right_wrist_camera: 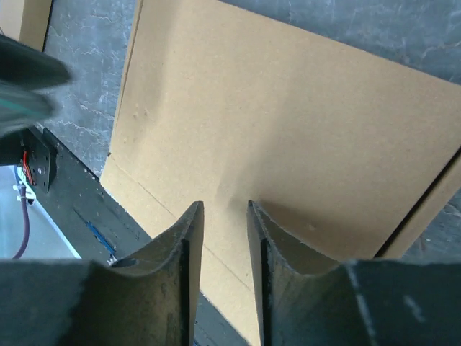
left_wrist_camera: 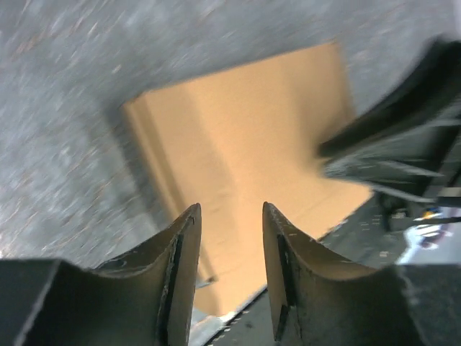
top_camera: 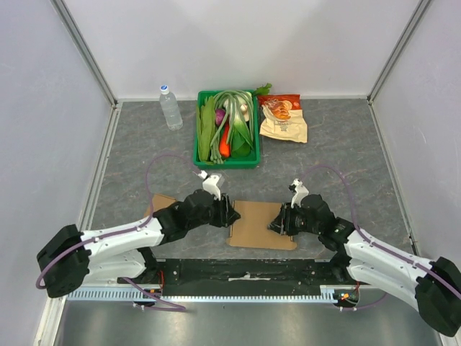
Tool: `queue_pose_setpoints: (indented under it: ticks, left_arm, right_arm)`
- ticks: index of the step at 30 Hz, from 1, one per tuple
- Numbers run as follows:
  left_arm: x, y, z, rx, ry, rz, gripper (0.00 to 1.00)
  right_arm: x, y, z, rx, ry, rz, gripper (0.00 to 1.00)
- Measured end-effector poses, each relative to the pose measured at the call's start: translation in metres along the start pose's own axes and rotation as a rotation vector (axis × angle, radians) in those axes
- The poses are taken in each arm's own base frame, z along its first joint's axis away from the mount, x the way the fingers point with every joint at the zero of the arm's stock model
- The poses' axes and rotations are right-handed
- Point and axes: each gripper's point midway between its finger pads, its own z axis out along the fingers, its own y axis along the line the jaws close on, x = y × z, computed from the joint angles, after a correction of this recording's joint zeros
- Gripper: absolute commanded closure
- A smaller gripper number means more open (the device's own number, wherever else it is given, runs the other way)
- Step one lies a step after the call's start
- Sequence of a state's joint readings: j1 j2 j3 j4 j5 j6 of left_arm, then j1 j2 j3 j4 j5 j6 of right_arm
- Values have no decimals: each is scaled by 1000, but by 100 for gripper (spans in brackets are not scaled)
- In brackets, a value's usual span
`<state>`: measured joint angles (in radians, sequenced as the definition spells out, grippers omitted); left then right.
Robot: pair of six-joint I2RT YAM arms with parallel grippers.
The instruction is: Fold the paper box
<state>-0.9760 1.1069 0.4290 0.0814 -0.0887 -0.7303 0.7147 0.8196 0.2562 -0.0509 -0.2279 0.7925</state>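
The paper box is a flat brown cardboard sheet lying on the grey table near its front edge, between my two grippers. My left gripper hovers at the sheet's left edge. In the left wrist view this gripper stands open over the paper box, nothing between its fingers. My right gripper is at the sheet's right side. In the right wrist view the gripper points down at the paper box, its jaws a narrow gap apart and empty.
A second brown cardboard piece lies behind the left arm. At the back stand a green basket of vegetables, a water bottle and snack bags. The black mounting rail runs along the near edge.
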Motion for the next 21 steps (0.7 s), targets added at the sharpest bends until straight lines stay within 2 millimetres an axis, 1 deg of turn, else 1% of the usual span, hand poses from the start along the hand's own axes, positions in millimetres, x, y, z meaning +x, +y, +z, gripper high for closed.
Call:
queue_pose_setpoints:
  ticks: [1,2,4,5,6,7,8,9,10,11,12,13,14,15,17,18,20,21]
  left_arm:
    - [-9,-12,-4,36,-6,9,57]
    - [-20,-26,-9,78,-22,16,61]
    - [-42,-55,-18,175,-66,23,71]
    - [-48,-66,-19,215,-77,24,73]
    - [-49,-73,-18,244,-75,25,74]
    - [-45,-75,-12,258,-55,24,77]
    - [-39,-76,-5,266,-36,21,77]
    - [-32,-74,3,268,-12,16,78]
    - [-17,-65,14,244,30,8,78]
    - [2,-49,23,201,78,-1,78]
    - [22,-32,27,155,126,-9,77]
    - [37,-18,30,120,161,-23,77]
    - [38,-18,31,131,156,-36,76]
    - [34,-23,31,145,140,-34,72]
    - [33,-23,32,145,135,-33,67]
    - [32,-24,32,148,133,-33,62]
    - [29,-27,29,155,126,-20,58]
    - [27,-28,27,153,123,-12,53]
  right_arm:
    - [7,-4,2,3,16,4,65]
    - [9,-5,4,-10,17,6,65]
    - [6,-2,8,-35,0,1,67]
    - [6,-2,10,-41,-3,0,67]
    - [6,0,11,-51,-3,-1,68]
    - [5,1,12,-57,-4,-5,68]
    - [5,1,12,-57,-2,-6,67]
    - [4,1,11,-50,2,-6,63]
    - [2,2,10,-43,-1,-11,60]
    - [-1,1,6,-22,4,-14,57]
    - [-6,1,2,1,-6,-18,45]
    - [-12,0,-2,23,-18,-21,40]
    - [-21,0,-9,50,-41,-23,35]
    - [-31,1,-17,77,-66,-32,28]
    - [-44,-1,-26,117,-101,-20,24]
    - [-48,-5,-30,147,-108,-13,24]
    - [-46,-16,-32,198,-100,8,24]
    - [-42,-24,-33,232,-82,23,25]
